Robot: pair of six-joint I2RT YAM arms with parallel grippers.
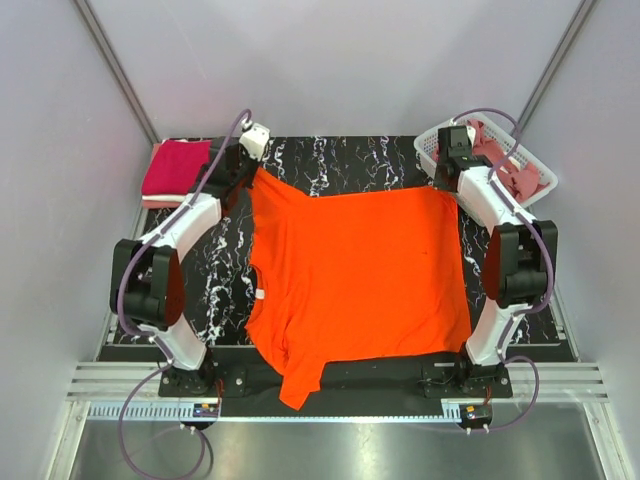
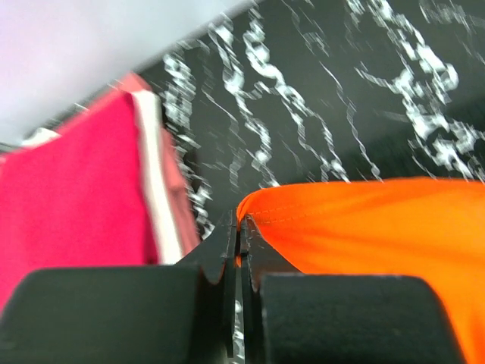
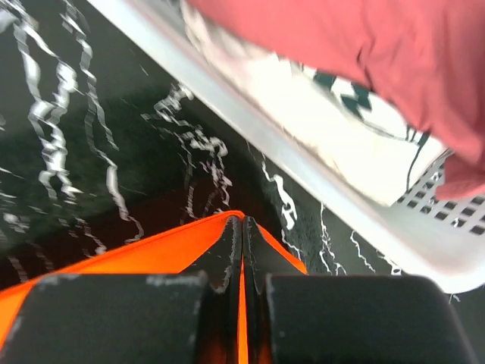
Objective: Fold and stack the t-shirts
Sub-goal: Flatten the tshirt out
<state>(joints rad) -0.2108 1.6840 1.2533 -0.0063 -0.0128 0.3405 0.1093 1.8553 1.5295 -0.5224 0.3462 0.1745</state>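
Note:
The bright orange t-shirt is held up by its far corners over the black marbled table, one sleeve hanging over the near edge. My left gripper is shut on its far left corner; the left wrist view shows the orange hem pinched between the jaws of that gripper. My right gripper is shut on the far right corner, seen in the right wrist view with orange cloth between the jaws. A folded crimson-magenta t-shirt lies at the far left, also in the left wrist view.
A white lattice basket at the far right holds dusty rose and pale pink shirts; its rim and the rose cloth are close to my right gripper. The table's marbled top ends at grey walls.

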